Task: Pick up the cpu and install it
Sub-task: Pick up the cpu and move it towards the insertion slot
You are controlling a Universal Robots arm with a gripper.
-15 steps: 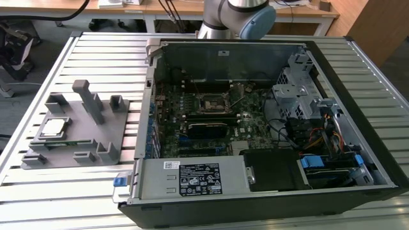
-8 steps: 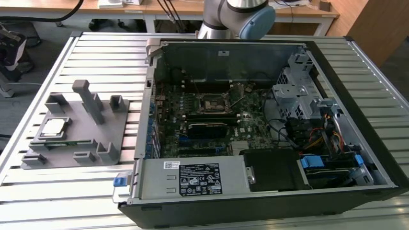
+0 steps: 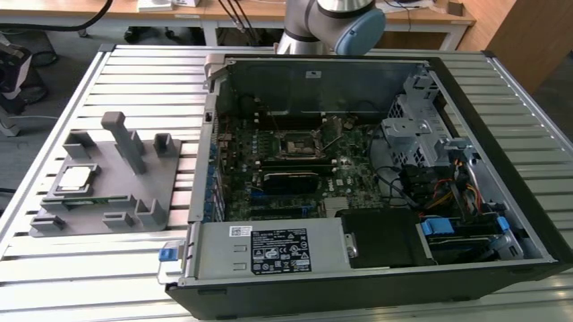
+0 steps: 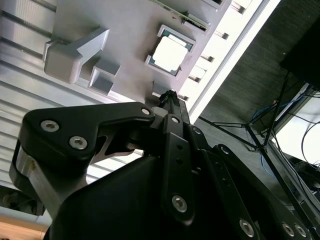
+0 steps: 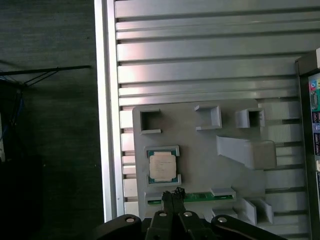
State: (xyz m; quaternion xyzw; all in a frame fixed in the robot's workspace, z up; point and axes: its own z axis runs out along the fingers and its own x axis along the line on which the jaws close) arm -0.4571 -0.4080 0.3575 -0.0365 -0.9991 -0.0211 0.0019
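Observation:
The cpu [image 3: 74,177] is a small silver-grey square chip lying flat in a pocket of the grey fixture plate [image 3: 112,182] on the exterior view's left. Both wrist views look down on the cpu [image 5: 162,166] [image 4: 171,54] from well above. My gripper [image 5: 173,192] [image 4: 167,96] hangs high over the plate, its black fingertips pressed together with nothing between them, near the chip's edge in the picture. The black socket [image 3: 298,145] sits in the middle of the motherboard [image 3: 268,164] inside the open computer case [image 3: 501,134].
A green memory stick [image 5: 200,197] [image 3: 90,200] lies in a slot of the plate beside the chip. A tall grey post rises from the plate. The slatted metal table [image 3: 134,87] ends at an edge [image 5: 107,100] close to the plate, with dark floor beyond.

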